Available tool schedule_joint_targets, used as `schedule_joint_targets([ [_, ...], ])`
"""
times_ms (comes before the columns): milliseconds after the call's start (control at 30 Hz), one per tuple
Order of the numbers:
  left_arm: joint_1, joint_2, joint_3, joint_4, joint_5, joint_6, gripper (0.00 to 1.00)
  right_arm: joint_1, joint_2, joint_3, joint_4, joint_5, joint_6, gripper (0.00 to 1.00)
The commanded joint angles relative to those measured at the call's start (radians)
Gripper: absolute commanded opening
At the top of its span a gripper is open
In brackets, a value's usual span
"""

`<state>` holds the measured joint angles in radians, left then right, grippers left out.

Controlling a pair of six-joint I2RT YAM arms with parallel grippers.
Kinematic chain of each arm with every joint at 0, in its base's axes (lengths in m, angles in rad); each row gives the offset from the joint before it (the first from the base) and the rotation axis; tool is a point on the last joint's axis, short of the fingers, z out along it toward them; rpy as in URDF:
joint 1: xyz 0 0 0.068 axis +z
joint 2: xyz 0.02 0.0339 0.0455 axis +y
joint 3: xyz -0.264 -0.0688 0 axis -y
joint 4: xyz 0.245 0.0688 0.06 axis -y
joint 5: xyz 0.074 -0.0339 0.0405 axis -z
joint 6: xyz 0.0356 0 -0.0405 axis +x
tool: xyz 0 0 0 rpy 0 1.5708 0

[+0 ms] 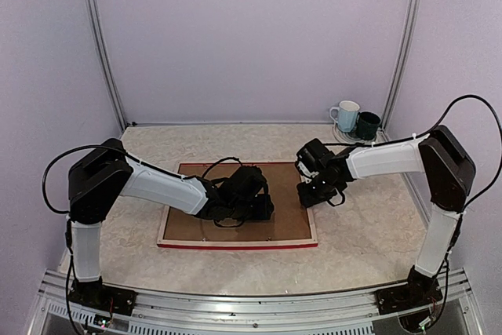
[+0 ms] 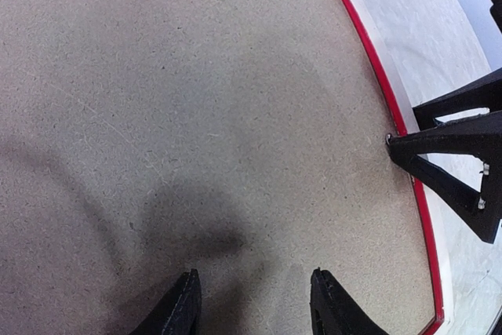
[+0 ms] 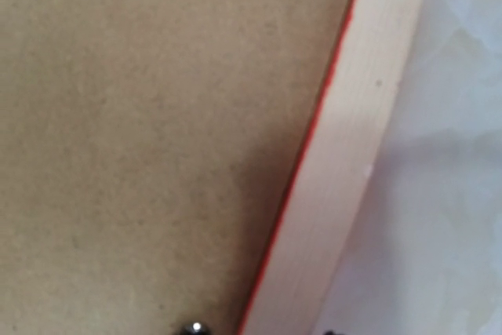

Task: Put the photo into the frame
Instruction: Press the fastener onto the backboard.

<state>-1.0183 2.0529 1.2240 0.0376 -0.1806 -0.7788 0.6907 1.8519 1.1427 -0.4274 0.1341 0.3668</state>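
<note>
Pale lilac walls (image 1: 251, 37) on 3 sides, light flat & even, only soft shadows. Aluminium posts (image 1: 100, 45) run up both back corners. Table (image 1: 369, 249) w/ cream marbled top; metal rail (image 1: 251, 304) along near edge. Back-right corner: white mug (image 1: 345, 115) right beside dark mug (image 1: 367, 125).

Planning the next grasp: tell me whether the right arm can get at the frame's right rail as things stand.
Probably yes. The right end effector hangs open right at that rail of the frame, nothing between them; the left end effector sits over the board, clear of that side.
</note>
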Motion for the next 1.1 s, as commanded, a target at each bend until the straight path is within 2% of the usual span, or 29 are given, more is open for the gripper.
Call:
schedule_joint_targets([
  [0, -0.009, 0.079, -0.035, -0.108, 0.051, -0.010, 0.47, -0.003, 0.014, -0.035, -0.048, -0.021, -0.018, 0.37],
  [167, -0.009, 0.078, -0.037, -0.109, 0.050, -0.011, 0.48, -0.006, 0.026, -0.032, -0.063, 0.049, 0.001, 0.30],
  [600, -0.009, 0.076, -0.050, -0.107, 0.048, -0.008, 0.47, -0.007, 0.046, -0.024, -0.068, 0.061, -0.009, 0.14],
  [900, -0.008, 0.068, -0.050, -0.115, 0.035, -0.004, 0.47, -0.001, 0.044, -0.003, -0.100, 0.065, -0.026, 0.06],
  [1067, -0.007, 0.064, -0.037, -0.133, 0.020, 0.004, 0.47, 0.018, 0.071, 0.024, -0.143, 0.122, -0.022, 0.08],
])
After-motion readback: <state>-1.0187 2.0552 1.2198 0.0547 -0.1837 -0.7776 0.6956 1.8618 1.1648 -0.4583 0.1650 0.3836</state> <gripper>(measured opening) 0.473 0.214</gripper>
